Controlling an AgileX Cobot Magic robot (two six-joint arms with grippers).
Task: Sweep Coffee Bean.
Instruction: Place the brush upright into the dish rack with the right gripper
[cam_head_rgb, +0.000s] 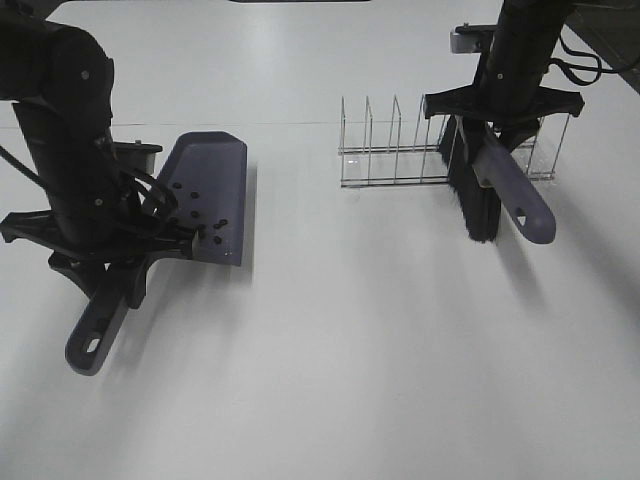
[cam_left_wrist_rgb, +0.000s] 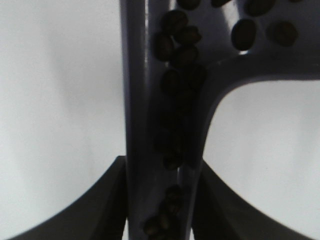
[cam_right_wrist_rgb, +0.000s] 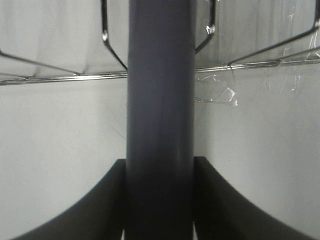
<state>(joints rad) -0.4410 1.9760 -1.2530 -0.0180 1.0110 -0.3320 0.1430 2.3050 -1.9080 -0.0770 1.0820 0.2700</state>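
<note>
The purple dustpan (cam_head_rgb: 212, 195) sits at the left of the white table, its handle (cam_head_rgb: 97, 330) pointing toward the front. My left gripper (cam_head_rgb: 125, 262) is shut on the handle. Several coffee beans (cam_head_rgb: 205, 222) lie in the pan; the left wrist view shows them piled in the handle's groove (cam_left_wrist_rgb: 177, 90), between the black fingers (cam_left_wrist_rgb: 97, 205). My right gripper (cam_head_rgb: 500, 112) is shut on the brush's purple handle (cam_head_rgb: 520, 195), with the black bristles (cam_head_rgb: 478, 205) hanging by the wire rack. The right wrist view shows that handle (cam_right_wrist_rgb: 160, 115) between the fingers (cam_right_wrist_rgb: 95, 205).
A wire dish rack (cam_head_rgb: 420, 150) stands at the back right on the table (cam_head_rgb: 380, 340), just behind the brush; its bars show in the right wrist view (cam_right_wrist_rgb: 65, 75). The left arm's black body (cam_head_rgb: 60, 130) rises beside the dustpan.
</note>
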